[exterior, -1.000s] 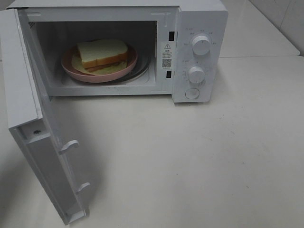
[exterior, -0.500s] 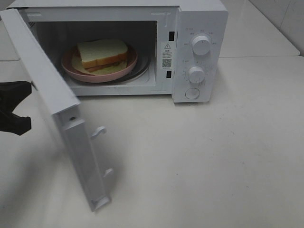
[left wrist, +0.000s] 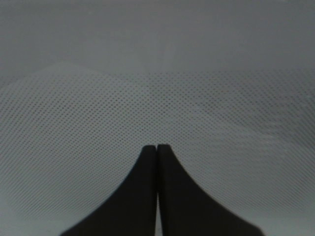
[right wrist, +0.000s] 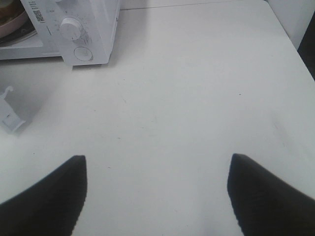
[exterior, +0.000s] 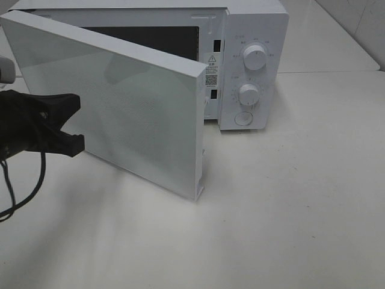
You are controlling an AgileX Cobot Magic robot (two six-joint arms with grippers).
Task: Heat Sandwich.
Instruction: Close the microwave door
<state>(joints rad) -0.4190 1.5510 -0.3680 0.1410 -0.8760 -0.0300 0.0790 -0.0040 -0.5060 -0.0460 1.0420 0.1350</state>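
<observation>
Door [exterior: 132, 108] has swung from wide open to half shut, and the left gripper [exterior: 71, 123] has come in against its outer face.
From high up, the door hides the microwave [exterior: 252, 36] cavity and the sandwich inside; two knobs [exterior: 255, 58] stay visible, and the desk [exterior: 289, 205] in front is bare. On the left wrist, the gripper [left wrist: 157, 147] is fully closed and empty, tips at the dotted door [left wrist: 157, 73] panel. On the right wrist, a plate [right wrist: 15, 22] rim with a brownish sliver of sandwich [right wrist: 7, 9] shows in the cavity; the right gripper [right wrist: 157, 158] gapes wide, holding nothing.
</observation>
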